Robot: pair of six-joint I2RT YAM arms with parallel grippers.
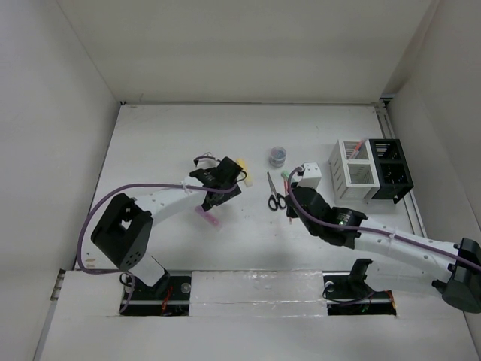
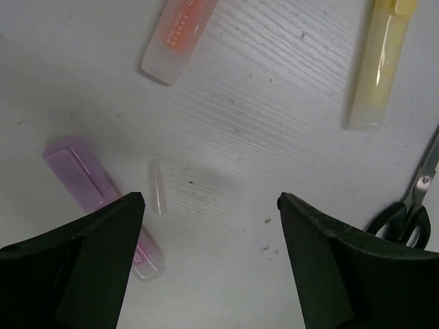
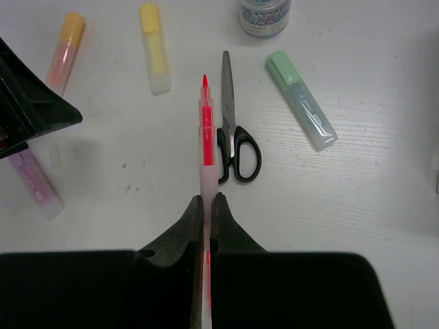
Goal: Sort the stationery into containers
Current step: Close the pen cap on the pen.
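My left gripper (image 2: 211, 205) hangs open above bare table, nothing between its fingers (image 2: 103, 264). A purple highlighter (image 2: 92, 188) lies partly under the left finger, with a clear cap (image 2: 157, 186) beside it. An orange highlighter (image 2: 180, 31) and a yellow highlighter (image 2: 378, 65) lie farther off. My right gripper (image 3: 208, 200) is shut on a thin orange-red pen (image 3: 206, 127), held above the black-handled scissors (image 3: 234, 140). A green highlighter (image 3: 302, 99) and a clear jar of paper clips (image 3: 264, 14) lie beyond. The white container (image 1: 353, 171) and black container (image 1: 392, 171) stand at the right.
An orange-red pen (image 1: 360, 146) sticks up out of the white container. In the top view the left gripper (image 1: 224, 179) and right gripper (image 1: 293, 197) work close together mid-table, with the scissors (image 1: 275, 194) between them. White walls enclose the table.
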